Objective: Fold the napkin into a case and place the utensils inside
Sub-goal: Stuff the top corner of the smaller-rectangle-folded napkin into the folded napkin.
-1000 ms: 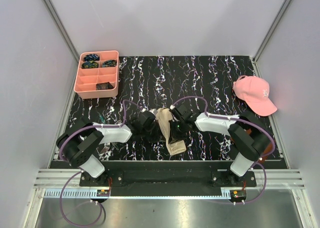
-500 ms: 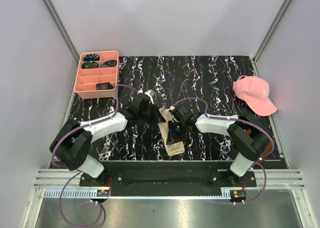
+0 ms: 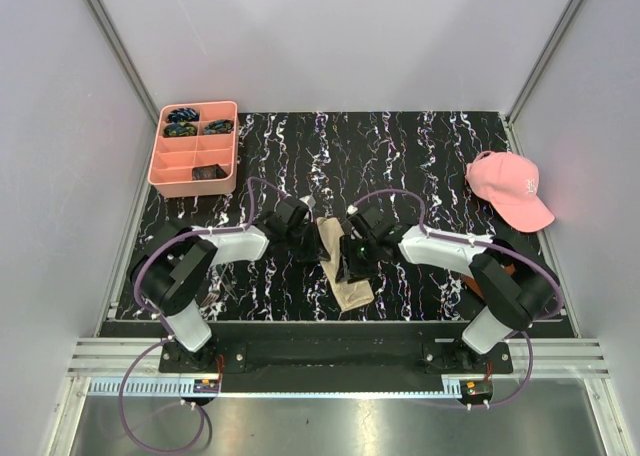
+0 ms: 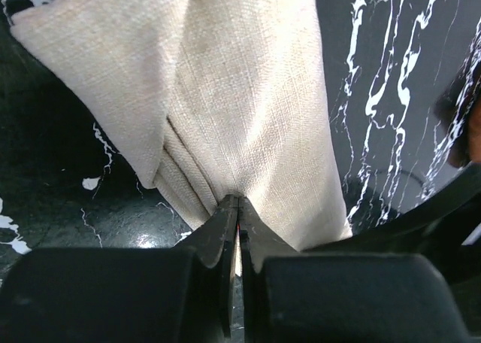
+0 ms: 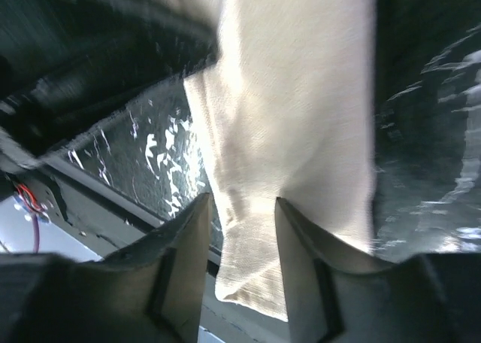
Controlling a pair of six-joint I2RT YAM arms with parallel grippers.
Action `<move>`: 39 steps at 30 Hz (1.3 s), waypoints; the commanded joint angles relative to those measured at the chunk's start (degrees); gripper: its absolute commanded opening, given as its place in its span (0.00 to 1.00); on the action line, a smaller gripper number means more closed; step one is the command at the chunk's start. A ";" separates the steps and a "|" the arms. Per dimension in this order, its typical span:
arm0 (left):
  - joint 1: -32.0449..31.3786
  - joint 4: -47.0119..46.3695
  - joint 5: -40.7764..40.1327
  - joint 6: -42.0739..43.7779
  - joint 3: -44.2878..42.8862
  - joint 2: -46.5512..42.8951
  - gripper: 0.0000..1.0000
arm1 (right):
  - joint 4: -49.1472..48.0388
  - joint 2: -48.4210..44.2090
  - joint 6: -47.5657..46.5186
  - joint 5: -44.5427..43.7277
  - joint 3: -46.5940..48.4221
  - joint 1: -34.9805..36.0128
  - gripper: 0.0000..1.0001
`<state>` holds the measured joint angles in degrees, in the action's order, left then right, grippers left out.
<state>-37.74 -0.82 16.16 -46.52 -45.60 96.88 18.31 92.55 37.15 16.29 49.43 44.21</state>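
The napkin [image 3: 351,293] is a beige cloth folded into a narrow strip, lying lengthwise near the table's front edge. My left gripper [image 3: 311,244] sits at its left edge. In the left wrist view that gripper [image 4: 238,201] is shut, with its tips pressing on the napkin [image 4: 248,95] by a fold. My right gripper [image 3: 351,264] hovers over the strip's right side. In the right wrist view it [image 5: 242,201] is open, with the napkin [image 5: 301,117] lying loose between the fingers. Slim silvery utensils [image 3: 214,294] lie partly hidden by my left arm.
A pink compartment tray [image 3: 160,166] stands at the far left, holding small dark blue-green items [image 3: 183,116] and a dark brown square [image 3: 208,173]. A pink cap [image 3: 510,188] lies at the right edge. The napkin's near end is close to the table's front rail.
My left arm shifted a little by the napkin's left edge. My right gripper opened and let go of the cloth.
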 commanded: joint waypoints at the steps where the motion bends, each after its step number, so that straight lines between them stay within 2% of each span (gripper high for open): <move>1: 0.12 2.75 -3.86 5.47 -0.36 -2.21 0.06 | 2.00 -3.43 -2.08 -1.70 4.35 -4.29 0.52; 4: 0.12 4.51 -4.04 6.35 -1.85 -5.11 0.14 | 2.09 -2.82 -2.87 -1.18 6.90 -6.93 0.56; 5: 0.21 5.21 -4.21 6.62 -2.38 -5.99 0.22 | 1.82 -2.38 -3.04 -1.00 7.52 -7.55 0.56; 8: 0.73 8.20 -5.70 7.15 -4.58 -10.12 0.33 | 1.47 -0.10 -3.39 -0.47 10.68 -10.01 0.56; 9: 0.82 10.03 -7.97 7.15 -5.71 -11.87 0.40 | 1.30 1.56 -3.57 -0.39 12.86 -10.28 0.56; 11: 1.70 13.37 -10.52 7.94 -7.30 -12.77 0.43 | 0.51 3.76 -3.31 0.31 15.25 -10.63 0.54; 12: 1.96 14.61 -13.67 8.20 -8.96 -12.77 0.43 | 0.24 6.56 -3.57 1.45 17.96 -10.63 0.52; 16: 4.86 18.30 -17.81 9.43 -12.40 -9.70 0.40 | -3.61 11.94 -2.08 5.58 22.11 -10.54 0.47; 19: 6.18 20.33 -17.75 10.22 -15.38 -5.31 0.34 | -5.82 15.63 -0.67 7.43 24.48 -10.37 0.43; 25: 6.53 20.42 -17.92 10.75 -18.29 0.14 0.34 | -8.89 20.29 1.52 8.66 26.33 -10.11 0.37; 29: 6.53 19.46 -17.13 10.75 -19.00 1.64 0.38 | -9.25 23.11 2.05 9.19 27.74 -9.67 0.37; 39: 6.53 17.96 -16.96 9.96 -17.15 1.65 0.36 | -9.87 25.40 2.49 8.93 27.83 -9.49 0.38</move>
<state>-31.16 20.01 0.10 -36.80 -62.37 99.61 10.35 117.40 39.35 24.64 75.42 34.06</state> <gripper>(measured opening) 0.361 0.376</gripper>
